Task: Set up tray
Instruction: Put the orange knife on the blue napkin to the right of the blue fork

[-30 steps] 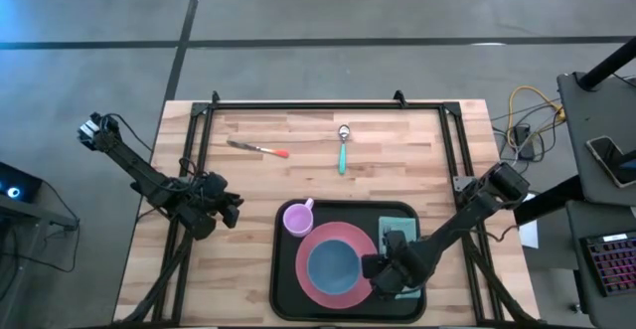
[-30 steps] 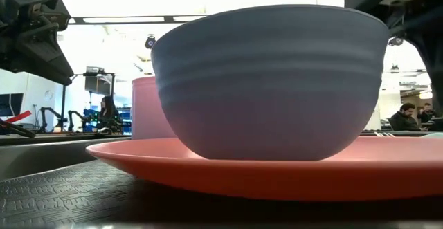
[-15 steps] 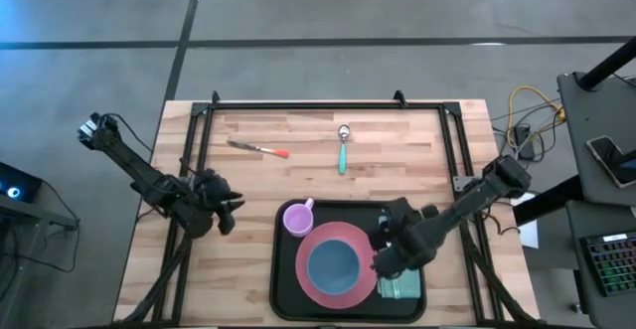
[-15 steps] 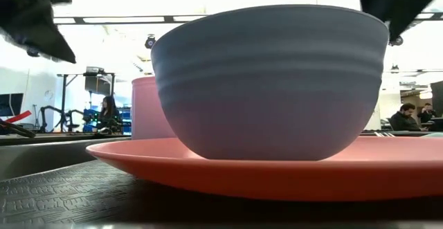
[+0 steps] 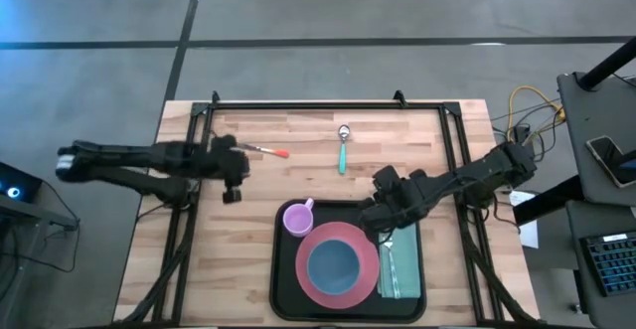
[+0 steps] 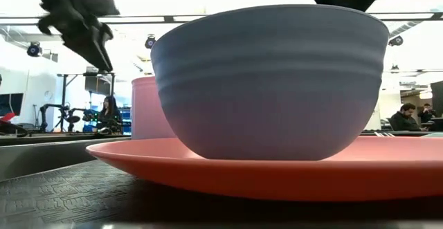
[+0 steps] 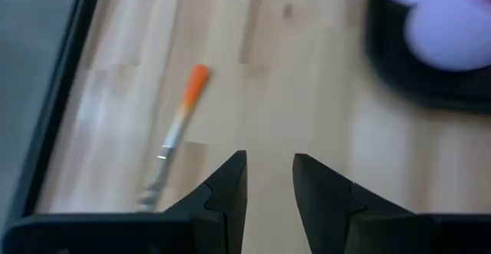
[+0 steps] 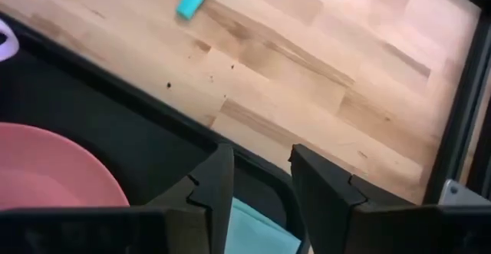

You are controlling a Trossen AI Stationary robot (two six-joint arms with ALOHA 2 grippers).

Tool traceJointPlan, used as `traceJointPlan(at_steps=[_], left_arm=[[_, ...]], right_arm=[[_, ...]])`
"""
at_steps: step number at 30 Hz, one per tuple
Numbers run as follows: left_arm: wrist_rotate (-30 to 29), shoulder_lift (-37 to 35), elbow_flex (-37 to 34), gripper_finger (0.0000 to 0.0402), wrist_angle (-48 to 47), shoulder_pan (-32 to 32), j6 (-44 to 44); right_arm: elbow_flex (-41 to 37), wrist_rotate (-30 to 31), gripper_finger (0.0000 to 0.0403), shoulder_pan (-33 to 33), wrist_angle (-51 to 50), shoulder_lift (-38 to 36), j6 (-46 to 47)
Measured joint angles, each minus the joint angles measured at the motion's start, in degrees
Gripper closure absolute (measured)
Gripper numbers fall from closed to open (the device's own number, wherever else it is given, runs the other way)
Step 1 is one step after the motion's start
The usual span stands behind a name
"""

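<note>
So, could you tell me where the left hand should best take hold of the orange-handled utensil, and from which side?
Probably mid-handle, from straight above. The utensil lies flat on the bare table with free wood along both long sides, so the fingers can straddle its thin shaft crosswise. The orange end looks thicker than the metal end, so it should give surer purchase. The left hand, open, is already close beside it.

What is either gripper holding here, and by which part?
Nothing. The left gripper hangs open near the orange-handled utensil; the right gripper hangs open over the tray, by the napkin.
</note>
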Motion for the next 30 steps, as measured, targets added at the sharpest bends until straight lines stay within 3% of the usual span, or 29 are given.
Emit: traceJointPlan(at_steps=[5, 9, 17, 22, 30], left_arm=[[10.78, 5.89, -0.04, 0.0313, 6.68, 16.04, 14.94], [15.44, 13.79, -0.04, 0.0313, 9.76, 22.99, 23.0], [12.53, 29.26, -0.1, 0.0313, 13.09, 27.35, 33.0], [8.95, 30.2, -0.1, 0.0312, 18.46, 28.62, 35.4], [12.49, 31.16, -0.1, 0.0261, 22.2, 33.01, 37.33]], right_arm=[[-0.02, 0.01, 0.0284, -0.46, 0.14, -0.05, -2.21], [-0.04, -0.14, 0.0286, -0.43, 0.25, -0.05, -1.19], [-0.04, -0.21, 0.0289, -0.43, 0.54, -0.05, 0.32], [-0.04, -0.47, 0.0291, -0.43, 0.65, -0.05, 0.35], [-0.2, -0.32, 0.0293, -0.45, 0.63, -0.05, 0.26]])
